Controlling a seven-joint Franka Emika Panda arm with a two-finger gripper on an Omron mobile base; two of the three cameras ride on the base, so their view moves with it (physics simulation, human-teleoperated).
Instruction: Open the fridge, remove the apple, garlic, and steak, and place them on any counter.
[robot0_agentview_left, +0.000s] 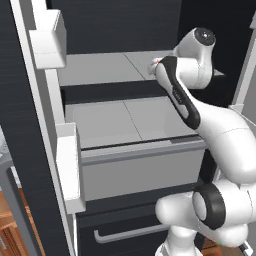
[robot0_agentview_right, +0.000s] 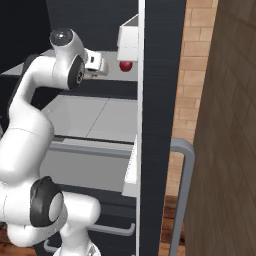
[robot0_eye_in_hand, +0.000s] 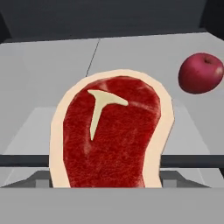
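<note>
jaws wide, steak (robot0_eye_in_hand: 110, 133) between, apple (robot0_eye_in_hand: 201, 73) beside

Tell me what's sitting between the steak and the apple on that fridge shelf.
Nothing: in the hand view, just bare grey shelf separates the steak from the apple.

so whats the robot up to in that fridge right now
The fridge stands open and the white arm is reaching onto an upper shelf. The gripper is open, and the hand view shows the steak already held between its fingers. The apple sits on the same shelf, off to the steak's right and a little further back. Both are still inside the fridge, so it looks like the steak is about to be taken out.
</note>
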